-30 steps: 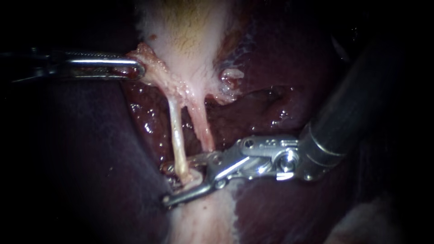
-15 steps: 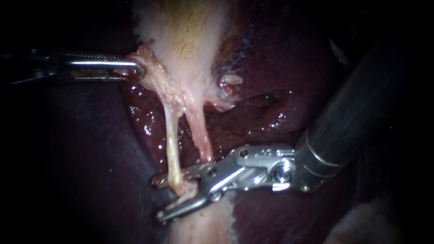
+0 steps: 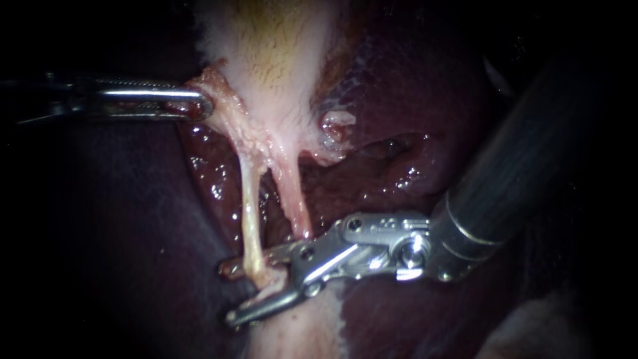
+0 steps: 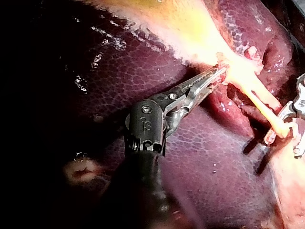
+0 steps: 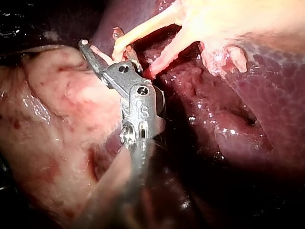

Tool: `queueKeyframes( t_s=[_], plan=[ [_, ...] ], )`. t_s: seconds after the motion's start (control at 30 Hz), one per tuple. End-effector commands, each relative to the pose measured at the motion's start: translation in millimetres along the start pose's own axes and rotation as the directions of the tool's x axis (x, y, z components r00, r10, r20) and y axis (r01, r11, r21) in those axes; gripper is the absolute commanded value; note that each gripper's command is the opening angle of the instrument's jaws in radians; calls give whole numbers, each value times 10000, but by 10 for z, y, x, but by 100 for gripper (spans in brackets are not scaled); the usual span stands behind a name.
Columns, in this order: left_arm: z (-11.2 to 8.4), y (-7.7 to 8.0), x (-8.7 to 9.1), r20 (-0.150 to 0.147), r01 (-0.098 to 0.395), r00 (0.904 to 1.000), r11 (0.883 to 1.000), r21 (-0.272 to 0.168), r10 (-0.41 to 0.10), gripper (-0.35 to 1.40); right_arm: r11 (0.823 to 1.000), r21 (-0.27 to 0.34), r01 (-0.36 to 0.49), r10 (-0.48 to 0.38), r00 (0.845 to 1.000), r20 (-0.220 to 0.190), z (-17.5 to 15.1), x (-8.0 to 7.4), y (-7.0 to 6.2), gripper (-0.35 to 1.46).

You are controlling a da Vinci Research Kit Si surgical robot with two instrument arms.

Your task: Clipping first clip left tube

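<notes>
Two pale, stringy tubes hang from the whitish, fuzzy gallbladder (image 3: 279, 60) over glossy dark-red liver (image 3: 399, 100). Steel right instrument (image 3: 226, 294) stands spread open astride the cream left tube (image 3: 249, 219), low down; the pinker right tube (image 3: 296, 199) lies just beside. Left instrument (image 3: 199, 103) is clamped on the gallbladder's frayed edge

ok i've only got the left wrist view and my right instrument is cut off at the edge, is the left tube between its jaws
Observer: Yes. In the endoscope view the right instrument has its jaws open, with the lower end of the left tube in the gap.
Operator: and the right tube, is that in there too
Observer: No. The right tube runs down outside the gap and passes behind the upper jaw near the hinge.
Operator: my left instrument grips the gallbladder here, any clip on the left tube yet
Observer: None shows on it in the endoscope view.
</notes>
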Motion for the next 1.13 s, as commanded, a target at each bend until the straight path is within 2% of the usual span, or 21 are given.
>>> queueKeyframes(
  t_s=[0.03, 0.3, 0.4, 0.47, 0.53, 0.63, 0.77, 1.13],
  plan=[
    [0, 0, 0, 0, 1, 10000, 10000, 1, -1, -35, 10000, -61, 3, -4, 10000, -25, -1, -1, 1, 28],
    [0, 0, 0, 0, 1, 10000, 10000, 1, -1, -35, 9997, -237, 0, -3, 10000, -88, -7, -3, 7, 2],
    [0, 0, 0, 0, 1, 10000, 10000, 1, -1, -35, 9996, -295, -1, -2, 9999, -109, -8, -4, 10, -15],
    [0, 0, 0, 0, 1, 10000, 10000, 2, -1, -35, 9996, -292, 0, -3, 9999, -108, -10, -4, 10, -35],
    [0, 0, 0, 0, 1, 10000, 10000, 2, -1, -35, 9996, -278, 4, -7, 9999, -134, -11, -5, 10, -35],
    [0, 0, 0, 0, 1, 10000, 10000, 1, -1, -35, 9971, -372, -659, 662, 9978, 89, -11, -6, 10, -35],
    [-1, -1, 0, 1, 0, 10000, 10000, -2, 0, -35, 9971, -405, -644, 656, 9974, 286, -10, -10, 8, -35],
    [-1, -1, 0, 2, 0, 10000, 10000, -4, 0, -35, 9964, -383, -756, 768, 9966, 297, -10, -11, 9, -35]
  ],
)
